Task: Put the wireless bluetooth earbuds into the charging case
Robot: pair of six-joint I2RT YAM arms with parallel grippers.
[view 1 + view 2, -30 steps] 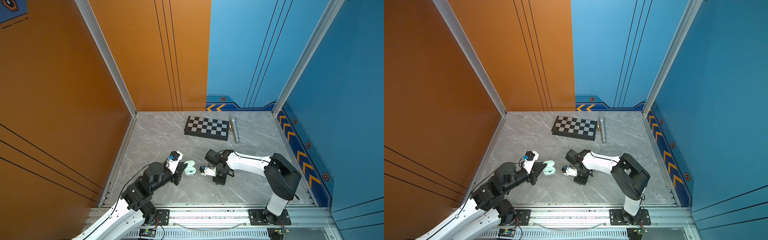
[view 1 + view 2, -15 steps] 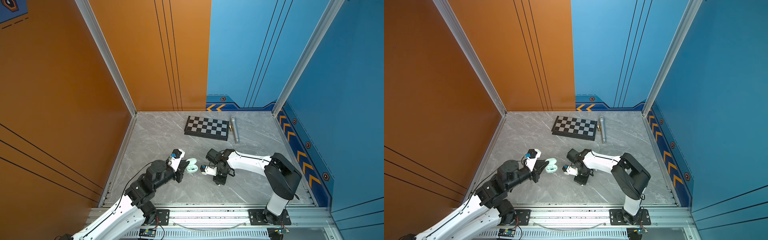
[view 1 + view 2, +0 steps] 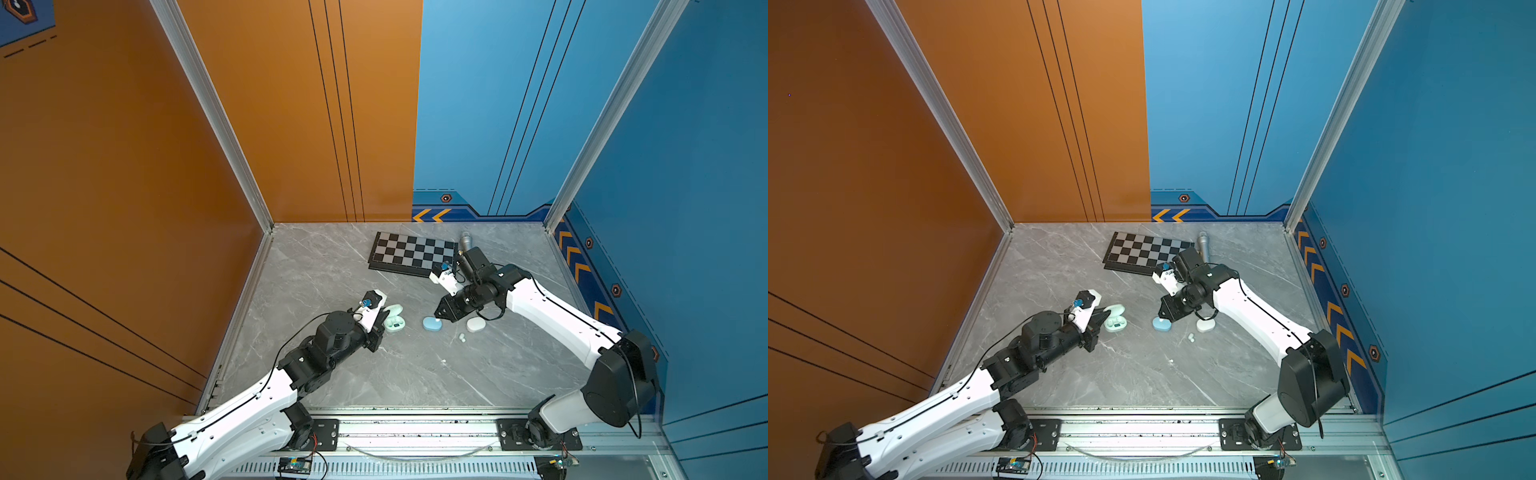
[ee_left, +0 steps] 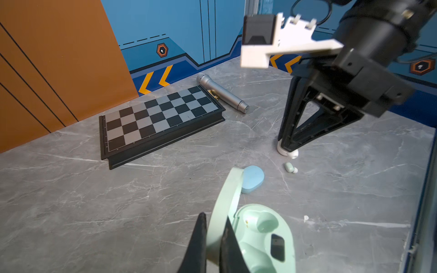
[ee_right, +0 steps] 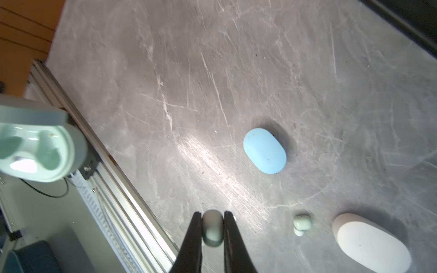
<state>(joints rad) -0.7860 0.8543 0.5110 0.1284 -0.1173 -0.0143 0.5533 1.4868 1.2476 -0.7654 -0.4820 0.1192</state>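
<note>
Left gripper [image 3: 1102, 313] is in at the open mint case [image 3: 1116, 322], fingers touching its raised lid. Right gripper [image 3: 1161, 316] points down just above the blue case [image 3: 1162, 325]. White case [image 3: 1205, 325] sits near, one earbud [image 3: 1191, 336] loose on the tabletop [image 3: 1142, 382].

No words, brands or numbers are legible anywhere. The only signs are orange chevrons [image 4: 146, 81] and hexagon badges [image 4: 162, 50] along the foot of the blue wall [image 4: 212, 28].

Right jaws with earbud [image 5: 212, 228] now higher
</note>
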